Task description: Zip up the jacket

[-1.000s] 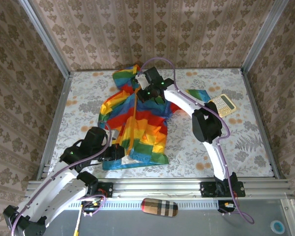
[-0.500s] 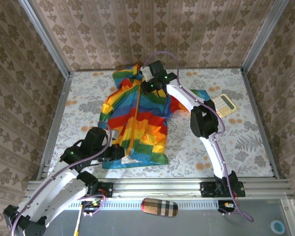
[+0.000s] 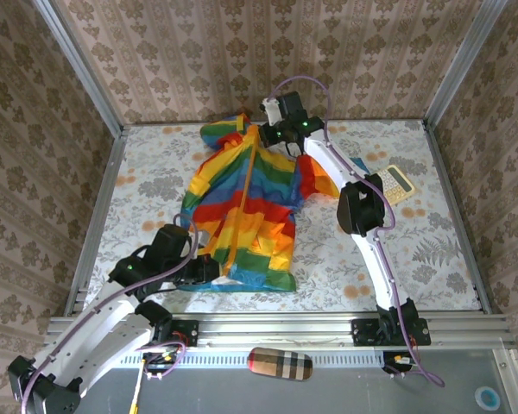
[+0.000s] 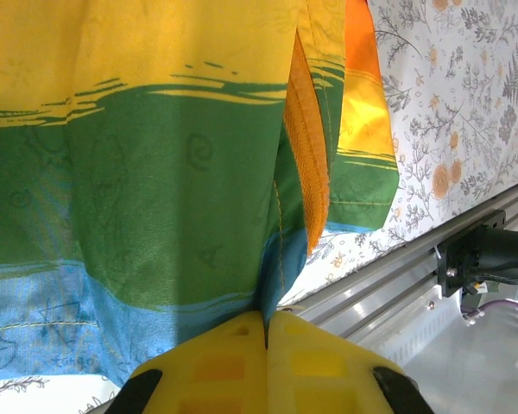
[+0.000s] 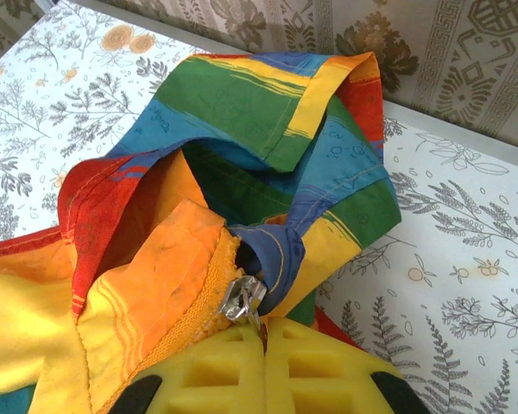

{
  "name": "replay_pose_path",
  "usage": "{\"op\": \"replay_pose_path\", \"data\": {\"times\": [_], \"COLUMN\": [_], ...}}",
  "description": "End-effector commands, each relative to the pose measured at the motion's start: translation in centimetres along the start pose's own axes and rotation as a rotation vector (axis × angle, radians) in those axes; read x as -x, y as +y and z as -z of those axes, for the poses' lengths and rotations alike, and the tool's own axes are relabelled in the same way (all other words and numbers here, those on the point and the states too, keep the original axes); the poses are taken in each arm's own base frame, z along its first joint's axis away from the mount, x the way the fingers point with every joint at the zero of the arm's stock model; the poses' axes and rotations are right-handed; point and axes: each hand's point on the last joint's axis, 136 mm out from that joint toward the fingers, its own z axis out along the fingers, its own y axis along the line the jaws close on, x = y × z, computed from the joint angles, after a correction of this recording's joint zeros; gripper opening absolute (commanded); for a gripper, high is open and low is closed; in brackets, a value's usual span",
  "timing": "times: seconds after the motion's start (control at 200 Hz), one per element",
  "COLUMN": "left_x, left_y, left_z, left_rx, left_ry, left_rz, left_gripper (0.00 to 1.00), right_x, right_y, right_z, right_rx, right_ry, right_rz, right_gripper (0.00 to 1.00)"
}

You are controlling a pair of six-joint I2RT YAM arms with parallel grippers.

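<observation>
Pinching the jacket (image 3: 242, 203) — left hand (image 4: 266, 326) at hem (image 4: 155, 332), right hand (image 5: 263, 332) on zipper pull (image 5: 242, 300).

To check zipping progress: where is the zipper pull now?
In the right wrist view the zipper pull sits at the top of the jacket, just under the hood, pinched at the tips of the right end effector.

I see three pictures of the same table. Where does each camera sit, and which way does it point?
Top external: fixed above and behind the arms, looking down on the table and the jacket; both arms show.
Left wrist: on the left arm, facing the hem, which the yellow left jaws pinch.
Right wrist: on the right arm, facing the hood; the yellow right jaws are shut on the zipper pull.
Shared: both wrist views show the orange zipper.
</observation>
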Motion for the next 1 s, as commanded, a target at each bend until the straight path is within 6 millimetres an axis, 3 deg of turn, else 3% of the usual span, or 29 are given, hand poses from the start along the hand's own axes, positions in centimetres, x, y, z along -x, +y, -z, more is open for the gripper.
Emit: {"op": "replay_pose_path", "data": {"times": [0.0, 0.415, 0.645, 0.655, 0.69, 0.745, 0.8, 0.99], "left_x": [-3.9, -4.5, -3.3, -3.2, -2.6, -1.9, -1.1, 2.2], "left_y": [1.8, 4.3, 4.9, 4.9, 5.3, 5.8, 6.3, 6.5], "left_z": [-0.6, -1.6, -1.5, -1.4, -1.3, -1.1, -0.7, 1.7], "left_rx": [0.044, 0.174, 0.224, 0.229, 0.256, 0.278, 0.297, 0.271], "left_ry": [0.162, 0.209, 0.159, 0.151, 0.119, 0.072, 0.014, -0.169], "left_rz": [0.098, 0.173, 0.161, 0.161, 0.174, 0.196, 0.216, 0.199], "left_gripper": [0.0, 0.0, 0.0, 0.0, 0.19, 0.37, 0.5, 0.51], "right_x": [3.5, 5.0, 5.2, 5.2, 5.3, 5.0, 5.0, 3.3], "right_y": [-4.5, -7.0, -6.1, -5.9, -5.8, -5.4, -4.9, -2.9], "right_z": [0.9, 1.0, 2.7, 2.8, 3.4, 4.2, 5.2, 8.7], "right_rx": [-0.103, -0.153, -0.146, -0.146, -0.15, -0.147, -0.135, -0.134], "right_ry": [-0.135, -0.196, -0.156, -0.154, -0.145, -0.117, -0.095, -0.019], "right_rz": [-0.046, -0.065, -0.043, -0.039, -0.029, -0.019, -0.005, 0.059], "right_gripper": [0.0, 0.0, 0.0, 0.02, 0.14, 0.4, 0.51, 0.56]}}
